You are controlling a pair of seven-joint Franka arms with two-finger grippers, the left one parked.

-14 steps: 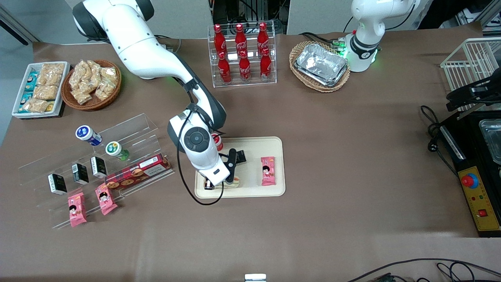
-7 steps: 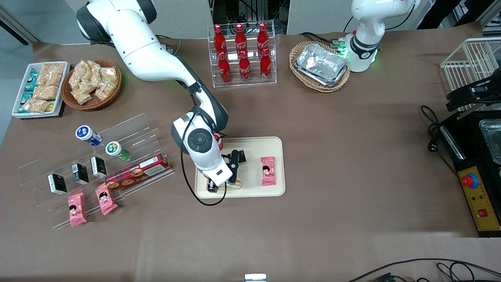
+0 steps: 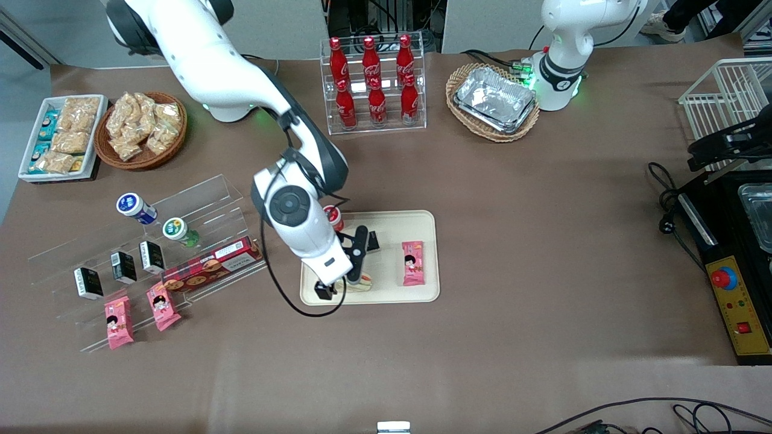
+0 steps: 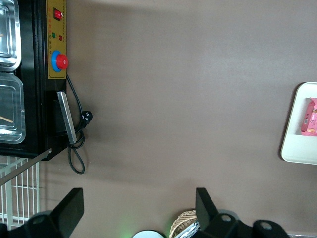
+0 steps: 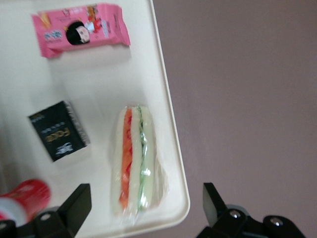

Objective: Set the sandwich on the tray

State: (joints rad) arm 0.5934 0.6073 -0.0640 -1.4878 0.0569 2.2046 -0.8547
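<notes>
The sandwich (image 5: 134, 161), a clear-wrapped wedge of pale bread with red and green layers, lies flat on the cream tray (image 5: 109, 74) close to the tray's rim. In the front view only its end (image 3: 363, 283) shows under the arm, near the tray's (image 3: 422, 223) edge nearest the camera. My right gripper (image 5: 143, 201) is open and hovers above the sandwich, one finger on each side, touching nothing. In the front view the gripper (image 3: 341, 288) hangs over that same part of the tray.
On the tray also lie a pink snack packet (image 3: 413, 263), a small black box (image 3: 371, 241) and a red can (image 3: 332, 218). A clear acrylic shelf (image 3: 139, 241) with small goods stands toward the working arm's end. A cola bottle rack (image 3: 374, 84) stands farther from the camera.
The arm's wrist has lifted and shifted slightly toward the working arm's end. The open gripper stays over the sandwich, which has not moved on the tray.
</notes>
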